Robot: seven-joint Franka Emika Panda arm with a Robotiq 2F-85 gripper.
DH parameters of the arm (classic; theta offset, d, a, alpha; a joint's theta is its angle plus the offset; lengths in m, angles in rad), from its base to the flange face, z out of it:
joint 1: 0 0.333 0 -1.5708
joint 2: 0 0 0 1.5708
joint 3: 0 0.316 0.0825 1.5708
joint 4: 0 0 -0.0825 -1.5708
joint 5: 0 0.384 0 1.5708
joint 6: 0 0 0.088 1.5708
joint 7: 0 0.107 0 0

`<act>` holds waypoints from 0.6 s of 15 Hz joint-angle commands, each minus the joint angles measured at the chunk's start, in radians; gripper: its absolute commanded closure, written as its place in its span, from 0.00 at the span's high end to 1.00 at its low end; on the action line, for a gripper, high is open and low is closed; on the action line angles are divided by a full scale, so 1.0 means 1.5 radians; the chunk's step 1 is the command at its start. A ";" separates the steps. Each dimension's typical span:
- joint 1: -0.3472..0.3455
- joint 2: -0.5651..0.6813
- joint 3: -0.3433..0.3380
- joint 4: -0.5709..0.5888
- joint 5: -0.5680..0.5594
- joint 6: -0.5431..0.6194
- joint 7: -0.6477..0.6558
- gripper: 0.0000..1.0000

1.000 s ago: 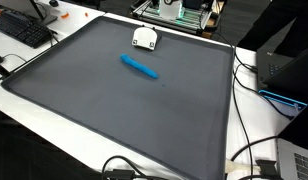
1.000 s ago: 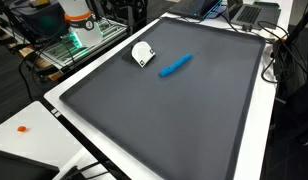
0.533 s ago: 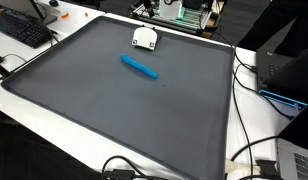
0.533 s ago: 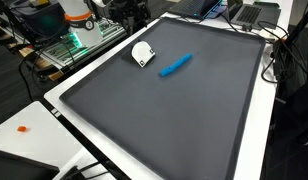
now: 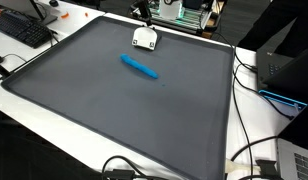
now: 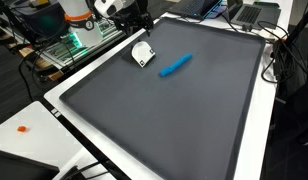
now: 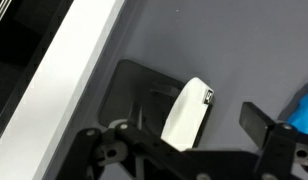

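Note:
A small white object (image 5: 145, 38) with a dark base lies near the far edge of the dark grey mat (image 5: 114, 110); it also shows in an exterior view (image 6: 142, 53). A blue pen-like stick (image 5: 140, 67) lies on the mat a little way from it, seen in both exterior views (image 6: 175, 66). My gripper (image 5: 142, 13) hangs above the mat's edge just beyond the white object (image 6: 136, 22). In the wrist view the gripper (image 7: 189, 128) is open and empty, with the white object (image 7: 189, 110) below between its fingers and the blue stick (image 7: 302, 108) at the right edge.
The mat sits on a white table (image 5: 34, 100). A keyboard (image 5: 22, 30) lies beside it, cables (image 5: 256, 150) and a laptop (image 5: 286, 70) on another side. A rack with green-lit equipment (image 6: 69, 45) stands behind the arm.
My arm and gripper have come into both exterior views, moving in over the mat's edge toward the white object. The white object and blue stick have not moved.

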 commanded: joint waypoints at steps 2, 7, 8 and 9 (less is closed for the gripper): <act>0.020 0.038 0.000 0.001 0.020 0.049 -0.001 1.00; 0.032 0.056 0.002 -0.005 0.034 0.095 0.005 1.00; 0.034 0.058 0.002 -0.005 0.037 0.101 0.004 1.00; 0.037 0.061 0.003 -0.006 0.041 0.109 0.002 1.00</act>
